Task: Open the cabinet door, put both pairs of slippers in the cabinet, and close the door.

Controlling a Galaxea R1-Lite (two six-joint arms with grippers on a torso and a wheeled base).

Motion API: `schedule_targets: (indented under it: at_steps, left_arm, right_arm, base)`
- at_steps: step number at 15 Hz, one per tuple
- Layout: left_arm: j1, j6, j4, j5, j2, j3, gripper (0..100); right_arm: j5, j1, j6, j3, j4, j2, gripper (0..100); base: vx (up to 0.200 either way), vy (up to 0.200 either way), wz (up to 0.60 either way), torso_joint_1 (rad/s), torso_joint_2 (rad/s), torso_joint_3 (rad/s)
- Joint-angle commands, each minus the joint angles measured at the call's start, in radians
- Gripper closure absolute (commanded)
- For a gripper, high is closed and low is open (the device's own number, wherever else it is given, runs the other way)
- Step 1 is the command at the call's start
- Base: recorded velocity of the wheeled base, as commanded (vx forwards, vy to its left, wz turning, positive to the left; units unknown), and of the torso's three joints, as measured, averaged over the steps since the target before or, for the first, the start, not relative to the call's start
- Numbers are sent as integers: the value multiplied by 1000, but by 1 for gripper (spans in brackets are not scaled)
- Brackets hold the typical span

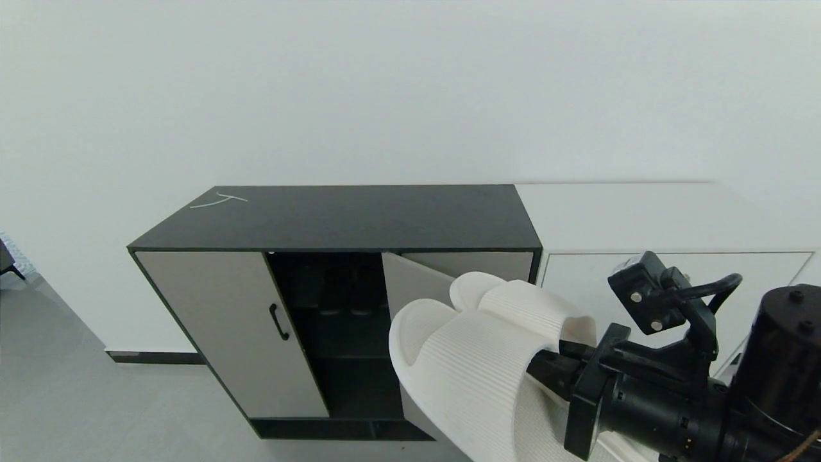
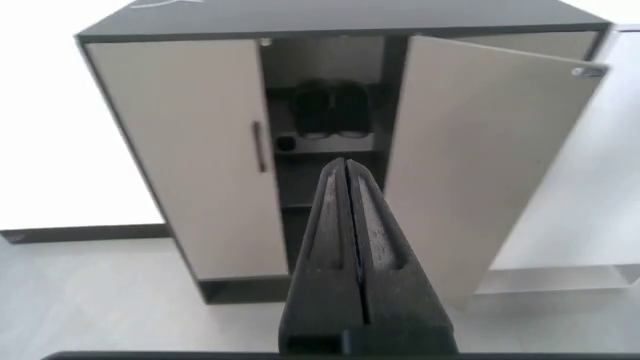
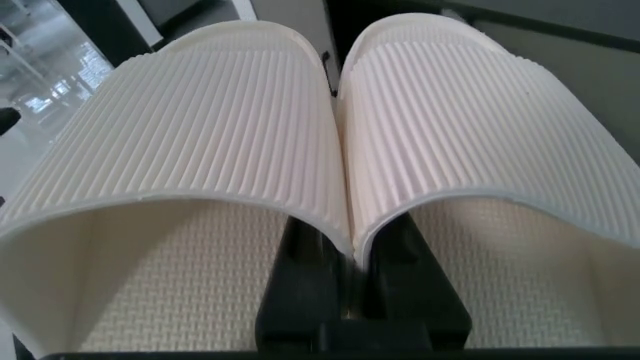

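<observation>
My right gripper point(image 1: 550, 371) is shut on a pair of white ribbed slippers point(image 1: 474, 359), pinching their inner straps together point(image 3: 345, 150). It holds them in front of the cabinet's lower right. The black cabinet point(image 1: 346, 218) has its right door point(image 1: 410, 282) swung open and its left door point(image 1: 231, 327) closed. A dark pair of slippers point(image 2: 330, 110) sits on the upper shelf inside, seen dimly in the head view point(image 1: 346, 292). My left gripper point(image 2: 347, 175) is shut on nothing and points at the open compartment from a short distance.
A white cabinet point(image 1: 641, 218) stands against the black one's right side. The closed left door carries a black handle point(image 1: 279, 321). Grey floor point(image 1: 96, 398) lies open in front and to the left. The shelf below the dark slippers point(image 2: 310, 180) looks bare.
</observation>
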Motion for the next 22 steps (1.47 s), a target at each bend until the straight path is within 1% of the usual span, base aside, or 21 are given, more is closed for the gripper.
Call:
schedule_targets:
  at_steps: [1, 17, 22]
  left_arm:
    - [0, 0, 0, 0, 0, 0, 100]
    - [0, 0, 0, 0, 0, 1, 100]
    - [0, -2, 0, 0, 0, 1, 100]
  right_arm:
    - [0, 0, 0, 8, -1, 5, 100]
    - [0, 0, -14, 18, -1, 7, 100]
    - [-2, 0, -39, 21, -1, 7, 100]
  base:
    - [0, 200, 0, 2, -7, 2]
    - [0, 200, 0, 3, 3, 5]
    - [0, 200, 0, 2, 2, 3]
